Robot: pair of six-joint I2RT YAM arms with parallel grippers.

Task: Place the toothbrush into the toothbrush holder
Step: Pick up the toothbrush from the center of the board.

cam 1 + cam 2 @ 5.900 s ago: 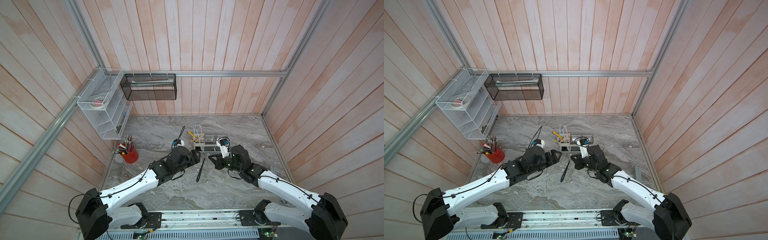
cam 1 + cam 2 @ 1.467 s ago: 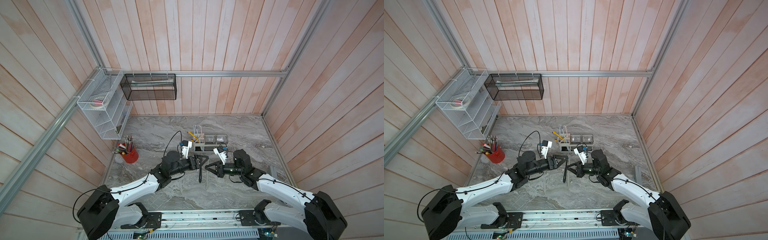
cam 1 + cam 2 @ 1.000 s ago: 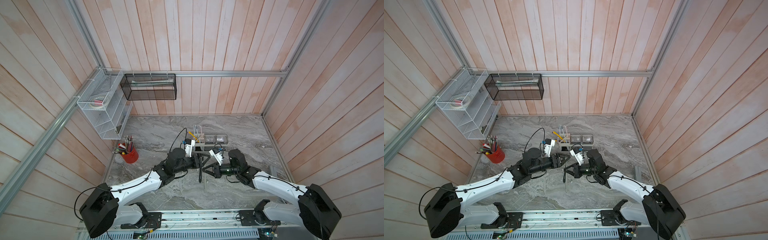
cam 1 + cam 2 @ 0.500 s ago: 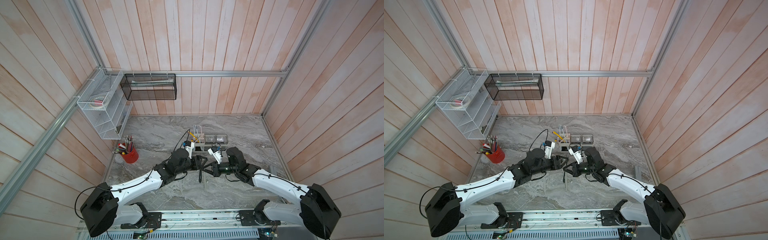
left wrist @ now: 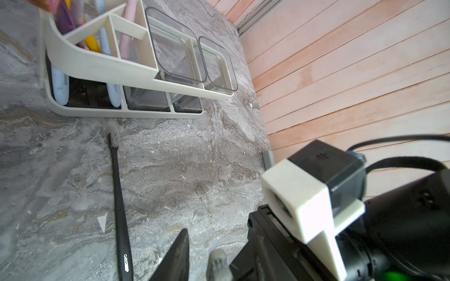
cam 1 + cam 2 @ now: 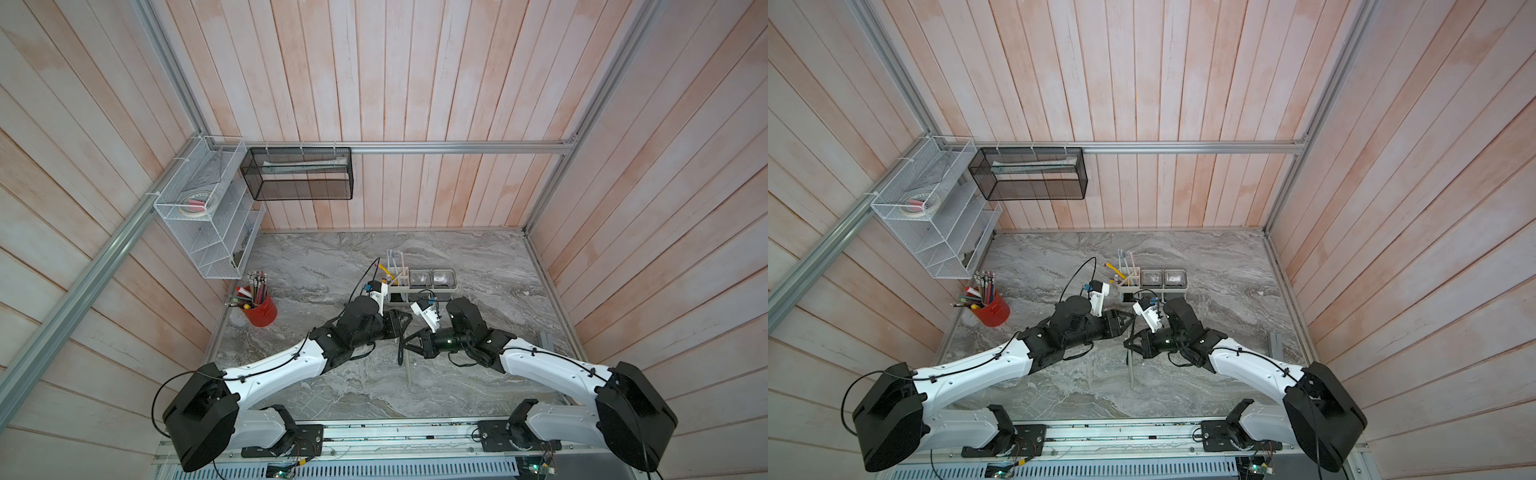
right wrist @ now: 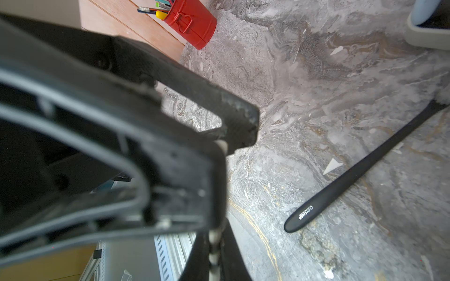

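Pointing inward, right claw pinches pale toothbrush facing left claw.

Bright, even light; blurred wrist foregrounds

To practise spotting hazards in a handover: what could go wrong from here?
The right tool grips the pale toothbrush, but the left tool is not clamped on it; an early release could drop it. The black toothbrush lying nearby on the table might get knocked.
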